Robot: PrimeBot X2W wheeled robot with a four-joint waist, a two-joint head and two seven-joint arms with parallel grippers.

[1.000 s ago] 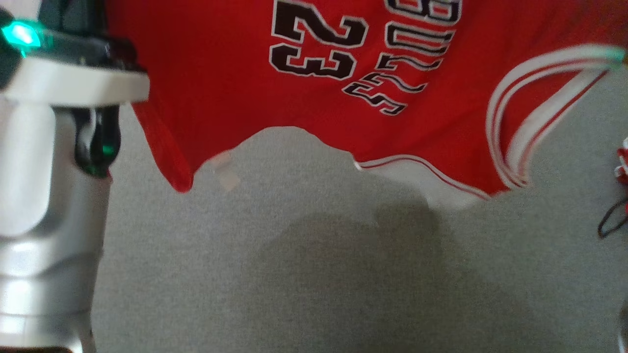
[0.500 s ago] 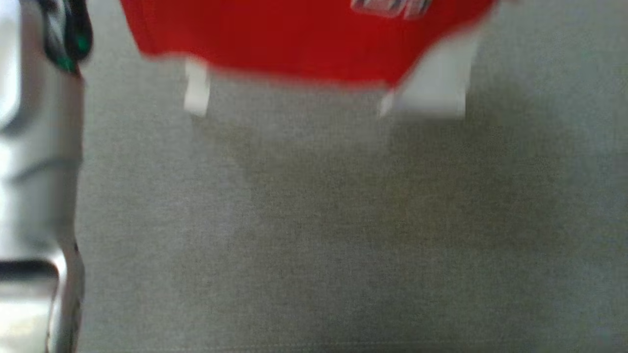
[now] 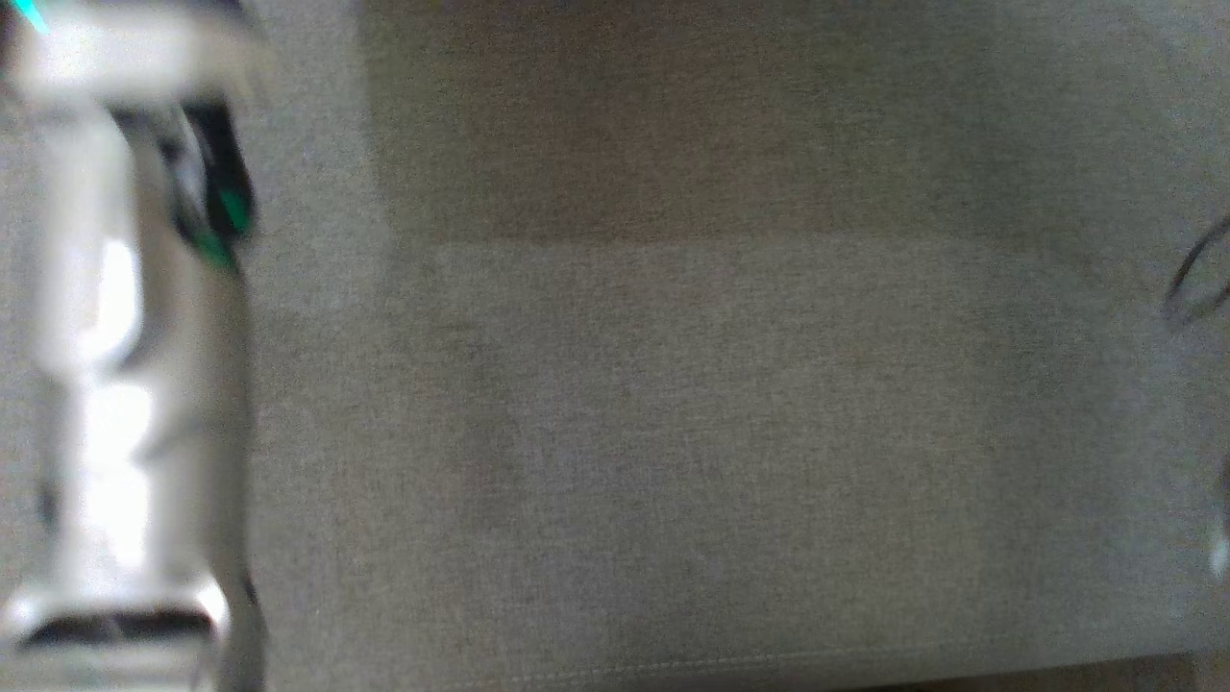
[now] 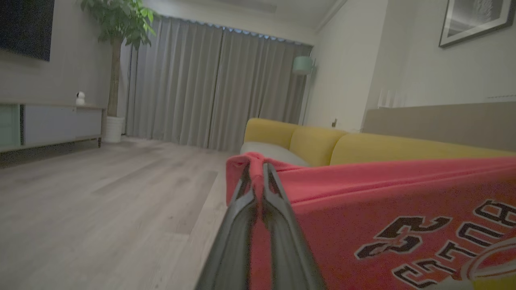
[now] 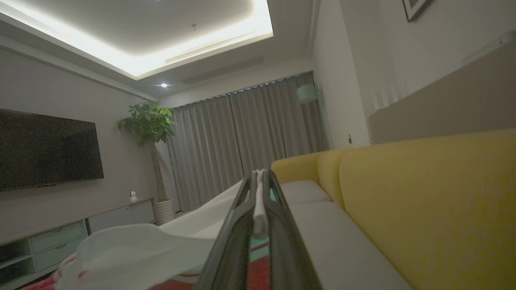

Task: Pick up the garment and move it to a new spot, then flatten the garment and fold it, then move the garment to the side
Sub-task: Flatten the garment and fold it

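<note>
Shows the garment [image 4: 383, 209] pinched at its red edge by the left gripper [image 4: 258, 165], at white cloth by the right gripper [image 5: 260, 177]; may slip free if stretched tighter.

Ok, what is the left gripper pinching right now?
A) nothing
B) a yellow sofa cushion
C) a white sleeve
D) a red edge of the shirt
D: in the left wrist view the left gripper is shut on a bunched red edge of the shirt.
</note>
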